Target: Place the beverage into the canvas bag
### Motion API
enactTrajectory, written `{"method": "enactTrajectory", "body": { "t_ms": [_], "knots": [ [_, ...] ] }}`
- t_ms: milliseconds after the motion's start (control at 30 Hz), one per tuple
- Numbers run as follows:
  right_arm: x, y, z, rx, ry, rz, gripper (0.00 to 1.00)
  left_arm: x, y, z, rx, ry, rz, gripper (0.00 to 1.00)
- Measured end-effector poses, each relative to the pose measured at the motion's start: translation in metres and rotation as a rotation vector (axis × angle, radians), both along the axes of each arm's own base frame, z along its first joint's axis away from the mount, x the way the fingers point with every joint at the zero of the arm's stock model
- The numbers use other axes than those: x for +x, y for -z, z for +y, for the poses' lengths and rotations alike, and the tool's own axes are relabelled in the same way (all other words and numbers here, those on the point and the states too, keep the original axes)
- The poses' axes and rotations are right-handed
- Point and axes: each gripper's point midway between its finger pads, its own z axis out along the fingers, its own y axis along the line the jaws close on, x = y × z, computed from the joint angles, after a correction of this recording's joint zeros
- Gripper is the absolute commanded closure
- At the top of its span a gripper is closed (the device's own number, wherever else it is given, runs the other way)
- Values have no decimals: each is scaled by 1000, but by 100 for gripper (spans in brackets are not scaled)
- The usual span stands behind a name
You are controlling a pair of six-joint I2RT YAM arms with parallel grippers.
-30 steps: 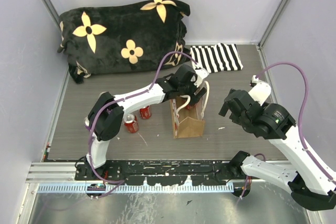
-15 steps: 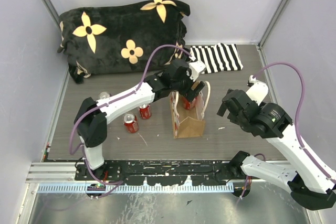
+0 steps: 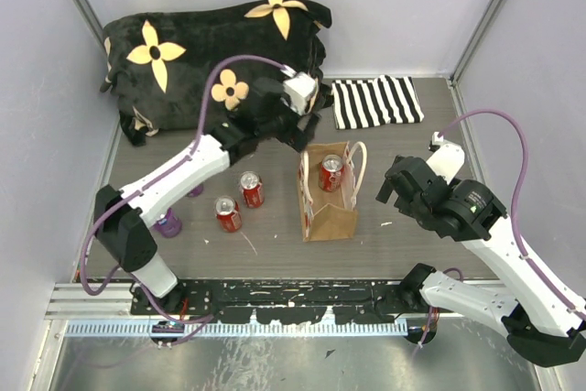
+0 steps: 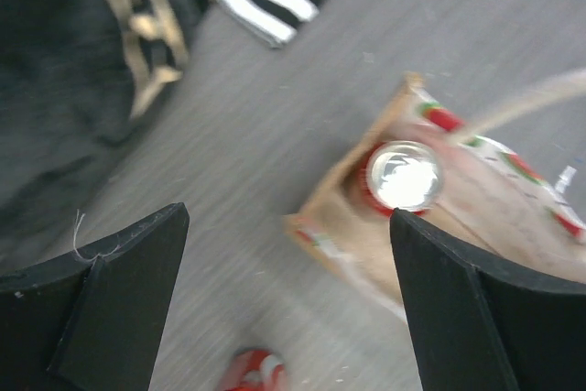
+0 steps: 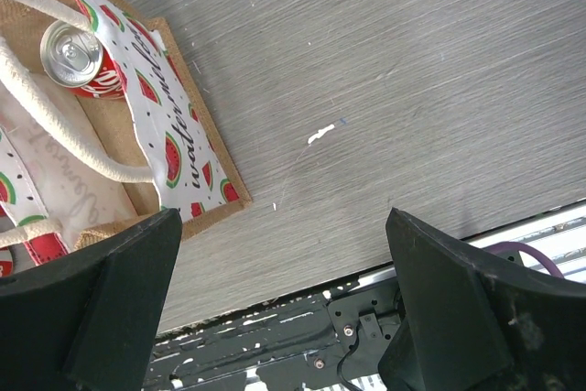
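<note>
The tan canvas bag [image 3: 330,212] with cream loop handles stands upright at the table's middle. One red beverage can [image 3: 330,172] stands inside it at its far end. Two more red cans [image 3: 251,190] [image 3: 228,214] stand on the table to its left. My left gripper [image 3: 302,132] is open and empty, above the table just behind and left of the bag. In the left wrist view [image 4: 288,304] the bag [image 4: 339,226] and the can in it [image 4: 400,176] show ahead. My right gripper [image 3: 396,186] is open and empty to the right of the bag. The right wrist view [image 5: 284,304] shows the bag [image 5: 174,148] and the can [image 5: 78,54].
A black pillow with cream flowers [image 3: 211,61] lies along the back left. A black-and-white striped cloth [image 3: 377,101] lies at the back right. A purple object [image 3: 168,222] stands by the left arm's base link. The metal rail [image 3: 275,299] runs along the near edge.
My left gripper was down at the bag's mouth with the can. It has let go, lifted and drawn back to the left, and the can stays in the bag. The right arm barely moved.
</note>
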Motion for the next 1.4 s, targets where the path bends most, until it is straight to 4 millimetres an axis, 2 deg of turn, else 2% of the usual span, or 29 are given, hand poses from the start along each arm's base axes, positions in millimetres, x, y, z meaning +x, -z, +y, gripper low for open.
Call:
{"method": "enactTrajectory", "body": {
  "t_ms": [67,200,267,333,433,500,600,667,1067,1400],
  "knots": [
    [0,0,0,1,-1,1,0,19,-12,29,-15,-74,-10,2],
    [0,0,0,0,0,1,0,47,-27,111,-8,-223,11,2],
    [0,2,0,-2,0,3,0,47,-26,142,25,-258,37,2],
    [1,4,1,-6,-3,6,0,34,-18,157,71,-243,78,2],
    [5,9,5,-17,-15,19,0,3,8,158,140,-161,173,2],
    [7,11,9,-22,-25,26,0,-19,34,160,195,-114,258,2],
    [13,15,16,-26,-40,35,0,-41,65,167,257,-81,369,2],
    [16,17,20,-31,-50,41,0,-50,76,168,282,-64,421,2],
    [12,14,17,0,-50,16,0,-72,104,151,330,31,542,2],
    [3,11,10,24,-33,2,0,-60,123,146,377,19,533,2]
  ]
}}
